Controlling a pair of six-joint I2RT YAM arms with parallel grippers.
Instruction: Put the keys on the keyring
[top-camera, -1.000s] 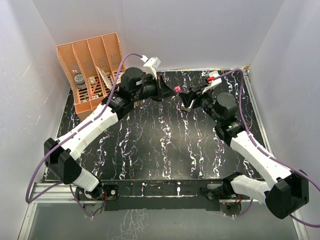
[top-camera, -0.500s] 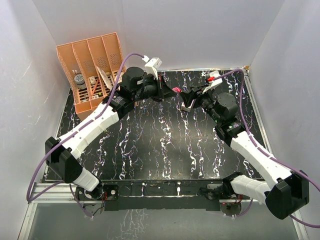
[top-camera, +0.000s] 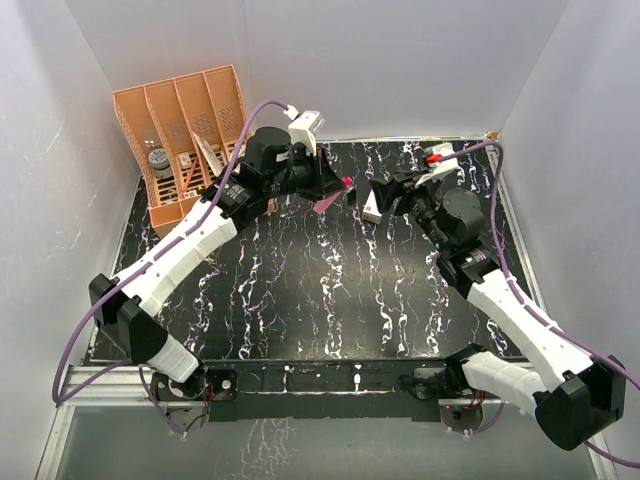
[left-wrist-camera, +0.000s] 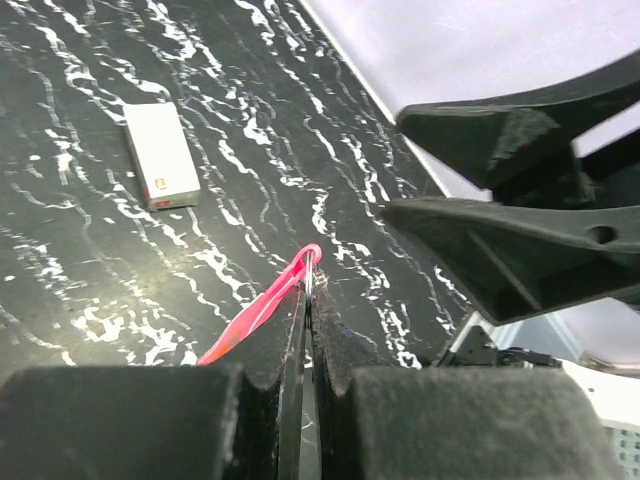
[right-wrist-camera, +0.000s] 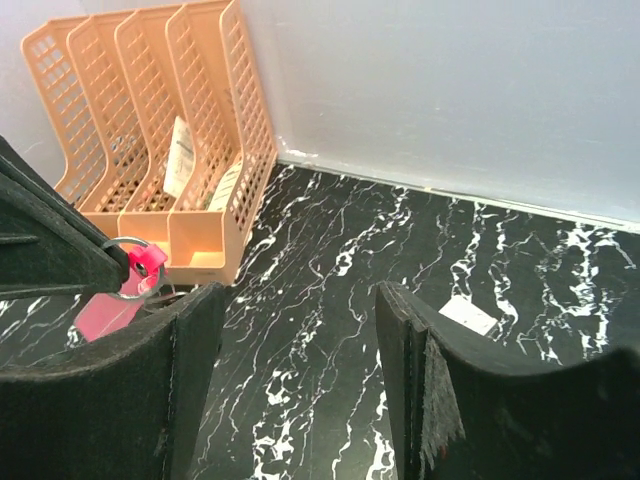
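A: Containers?
B: One orange slotted organiser (top-camera: 132, 125) is seen at the far left corner of the worktop (left-wrist-camera: 80, 260). Pale slips (right-wrist-camera: 180, 155) are stood in its right-hand slots. A small grey round item (top-camera: 158, 160) is lodged in a left slot and cannot be identified.
A: Arms?
B: Both are stretched from the near edge toward the far middle, and the two heads are faced at each other, near but apart. The left gripper (left-wrist-camera: 310, 320) is raised above the worktop, its jaws clenched on the keyring (left-wrist-camera: 240, 327). The right gripper (right-wrist-camera: 298, 300) is set opposite it, jaws released, and the worktop is seen through the gap.
A: Keyring look?
B: A short, flat, magenta-pink strap is seen, with a thin metal ring (right-wrist-camera: 130, 268) at its upper end. It is pinched at the ring end by the left fingertips, and the strap is left hanging slantwise below them.
A: Keys?
B: The keys cannot be made out in any view; too small or hidden.
A: Anything else?
B: A small white box (left-wrist-camera: 160, 168) is laid flat on the worktop, near the right gripper.
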